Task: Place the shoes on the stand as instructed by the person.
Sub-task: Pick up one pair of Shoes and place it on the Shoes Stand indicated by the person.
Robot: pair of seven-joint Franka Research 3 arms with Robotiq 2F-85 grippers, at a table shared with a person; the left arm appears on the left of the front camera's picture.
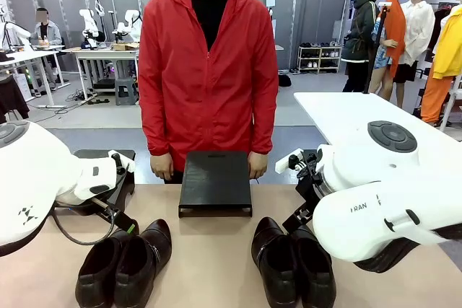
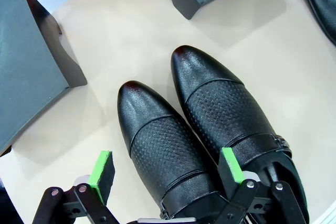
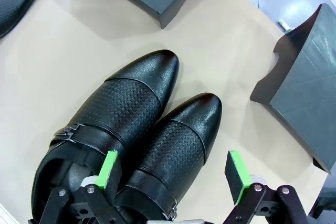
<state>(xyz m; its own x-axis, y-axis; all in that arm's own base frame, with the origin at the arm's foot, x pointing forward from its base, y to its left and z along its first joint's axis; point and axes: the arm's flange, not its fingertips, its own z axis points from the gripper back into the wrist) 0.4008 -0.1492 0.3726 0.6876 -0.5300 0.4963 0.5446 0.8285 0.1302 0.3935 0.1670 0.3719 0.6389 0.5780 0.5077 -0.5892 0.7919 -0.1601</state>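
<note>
Two pairs of shiny black shoes stand on the tan table, toes pointing at the person [image 1: 208, 70] in the red jacket. The left pair [image 1: 124, 261] lies under my left gripper [image 2: 167, 167], which is open; its green pads straddle the rear of one shoe [image 2: 160, 145], with the other shoe [image 2: 226, 111] beside it. The right pair [image 1: 292, 261] lies under my right gripper [image 3: 173, 171], also open, with its pads on either side of one shoe [image 3: 181, 142] and its partner [image 3: 118, 114] alongside. Nothing is held. A black stand [image 1: 215, 182] sits mid-table in front of the person.
Another black stand [image 2: 29, 66] sits left of the left pair, and one more [image 3: 310, 82] right of the right pair. The person's hands [image 1: 159, 175] rest at the far table edge beside the middle stand. Bare tabletop lies between the two pairs.
</note>
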